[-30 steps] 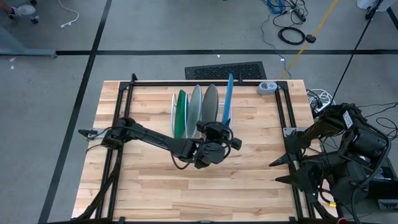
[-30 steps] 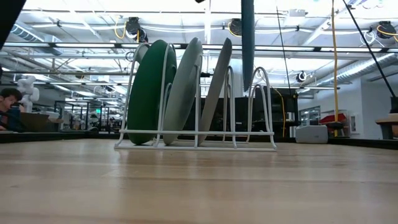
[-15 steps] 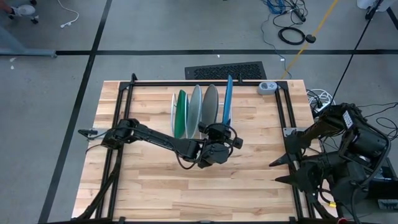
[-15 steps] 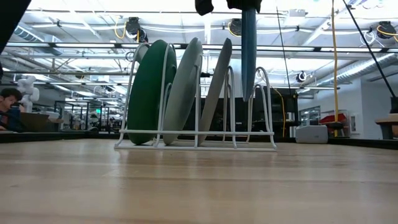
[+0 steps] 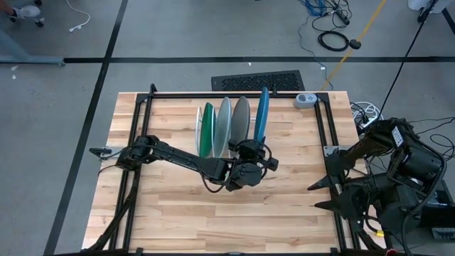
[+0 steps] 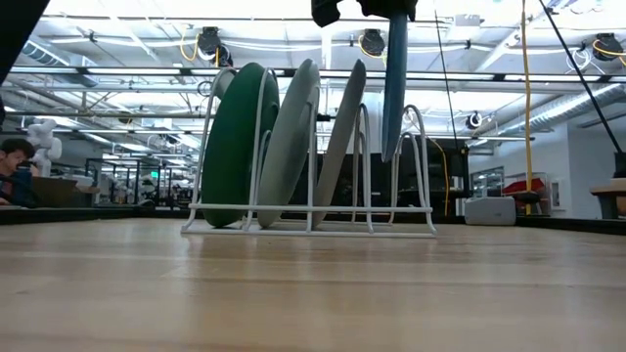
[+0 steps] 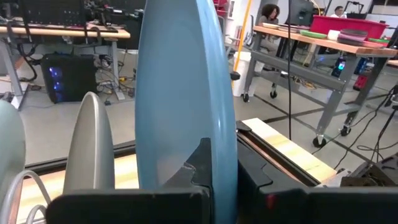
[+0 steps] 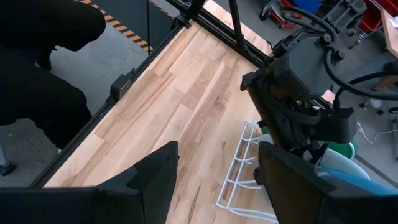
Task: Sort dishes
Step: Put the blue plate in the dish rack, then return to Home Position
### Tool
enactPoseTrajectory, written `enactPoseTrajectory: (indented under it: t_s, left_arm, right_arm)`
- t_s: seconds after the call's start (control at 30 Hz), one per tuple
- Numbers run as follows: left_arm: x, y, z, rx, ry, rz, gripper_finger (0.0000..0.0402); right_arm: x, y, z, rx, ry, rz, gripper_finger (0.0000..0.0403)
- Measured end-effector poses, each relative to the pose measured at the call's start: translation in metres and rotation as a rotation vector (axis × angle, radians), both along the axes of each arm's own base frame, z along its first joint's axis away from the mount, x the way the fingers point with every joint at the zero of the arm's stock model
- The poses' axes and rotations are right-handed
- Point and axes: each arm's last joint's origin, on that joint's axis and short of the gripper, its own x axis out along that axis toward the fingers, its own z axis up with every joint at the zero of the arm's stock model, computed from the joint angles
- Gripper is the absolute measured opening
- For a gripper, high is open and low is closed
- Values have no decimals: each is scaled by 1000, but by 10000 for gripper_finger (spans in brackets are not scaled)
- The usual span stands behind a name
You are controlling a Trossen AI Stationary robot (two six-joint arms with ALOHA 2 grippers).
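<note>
Left gripper (image 5: pixel 253 152) clamps the medium blue plate (image 5: pixel 261 114) above the white rack (image 6: pixel 311 217); three plates are slotted, right gripper (image 5: pixel 334 190) unreadable at the desk's right edge.

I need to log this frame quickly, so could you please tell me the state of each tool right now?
Left tool: shut on the medium blue plate, held upright above the white wire rack.
Right tool: open, empty, parked over the table's right side.

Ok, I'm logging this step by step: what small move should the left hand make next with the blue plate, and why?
Probably lower it a little further. The left hand grips the medium blue plate on edge above the white wire rack, its bottom edge hanging between the wires, not yet down at the rack's base. The green, pale blue and grey plates already stand seated.
</note>
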Motion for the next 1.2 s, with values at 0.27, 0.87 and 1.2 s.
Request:
enactPoseTrajectory:
  t_s: [0.27, 0.87, 1.2]
  left_arm:
    - [2, -2, -1, -30, 5, -105, 35]
    - [2, -7, 1, -71, -50, -131, 196]
    - [-11, -22, 36, 43, -52, -178, 195]
  right_arm:
    - [0, 0, 0, 5, 3, 0, 215]
    - [0, 0, 0, 8, 5, -1, 215]
    - [1, 1, -3, 26, 17, -21, 215]
